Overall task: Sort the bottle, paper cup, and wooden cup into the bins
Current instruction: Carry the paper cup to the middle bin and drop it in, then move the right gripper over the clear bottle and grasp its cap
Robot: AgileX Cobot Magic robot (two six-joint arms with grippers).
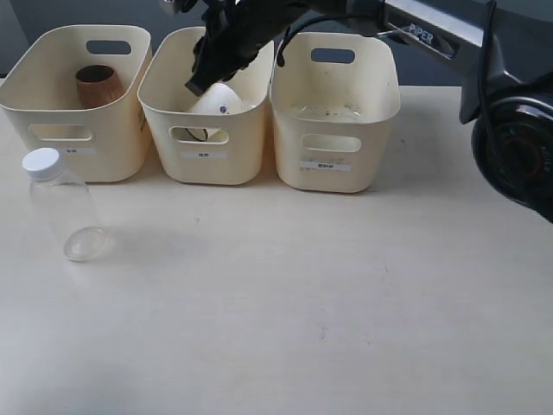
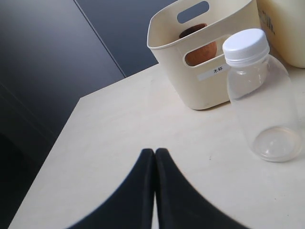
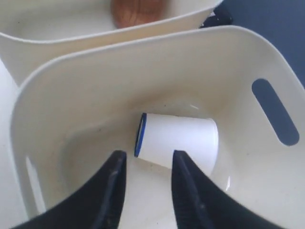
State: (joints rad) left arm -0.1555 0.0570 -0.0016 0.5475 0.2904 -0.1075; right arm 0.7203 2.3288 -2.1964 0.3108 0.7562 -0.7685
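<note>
From the outside camera, three bins stand in a row at the back of the table (image 1: pixel 346 303). The left bin (image 1: pixel 52 143) has the wooden cup (image 1: pixel 98 85) in it, sitting upright. The middle bin (image 1: pixel 233 160) has the paper cup (image 1: pixel 219 101) in it. The right bin (image 1: pixel 346 138) looks empty. The bottle (image 1: pixel 65 207) stands on the table at about 8 o'clock from the middle bin, not in any bin yet. I think it belongs in the right bin. The right gripper (image 1: pixel 200 79) hangs over the middle bin.

From the left wrist camera, the left gripper (image 2: pixel 155 152) has its fingers pressed together, holding nothing. The bottle (image 2: pixel 259 95) stands near it, just in front of the left bin (image 2: pixel 167 52), so this arm looks best placed to take it.

From the right wrist camera, the right gripper (image 3: pixel 145 160) has its fingers apart, with nothing between them. The paper cup (image 3: pixel 178 140) lies on its side on the bin floor below, so it looks dropped in.
</note>
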